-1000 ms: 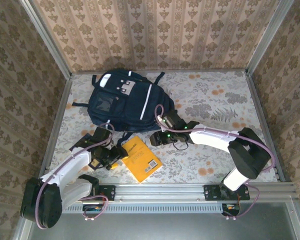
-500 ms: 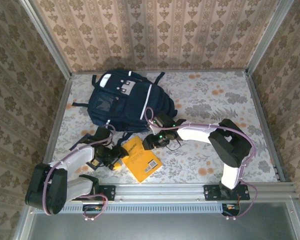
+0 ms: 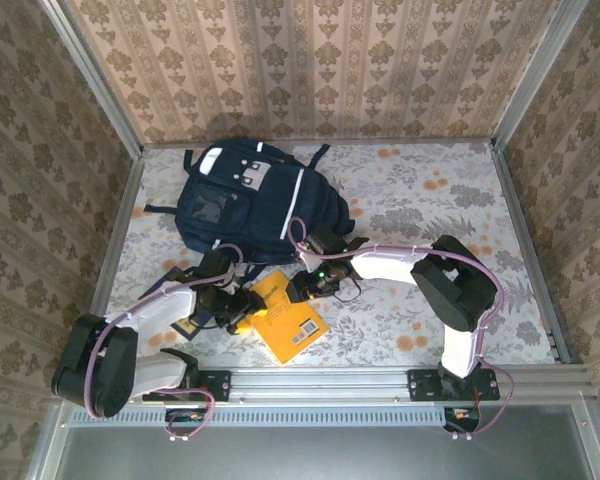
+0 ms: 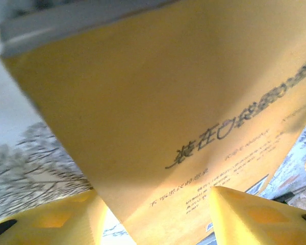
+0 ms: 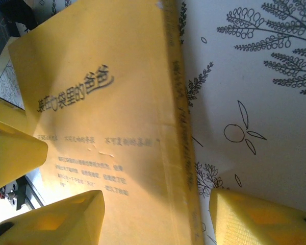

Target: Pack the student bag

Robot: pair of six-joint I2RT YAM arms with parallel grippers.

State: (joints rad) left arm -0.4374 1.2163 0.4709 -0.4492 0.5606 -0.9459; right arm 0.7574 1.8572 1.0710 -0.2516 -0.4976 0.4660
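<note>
Yellow book [image 3: 288, 315] just near-side of student bag [image 3: 245, 200], between L gripper [image 3: 238, 312] and R gripper [image 3: 308, 288], both w/ jaws apart, R astride spine.

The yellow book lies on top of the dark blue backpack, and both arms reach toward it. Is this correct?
Not quite. The top view shows the yellow book on the table, beside the dark blue backpack, not on it. Both arms do reach toward it.

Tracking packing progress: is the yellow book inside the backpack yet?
Out. The yellow book lies on the table in front of the student bag, entirely outside it.
</note>
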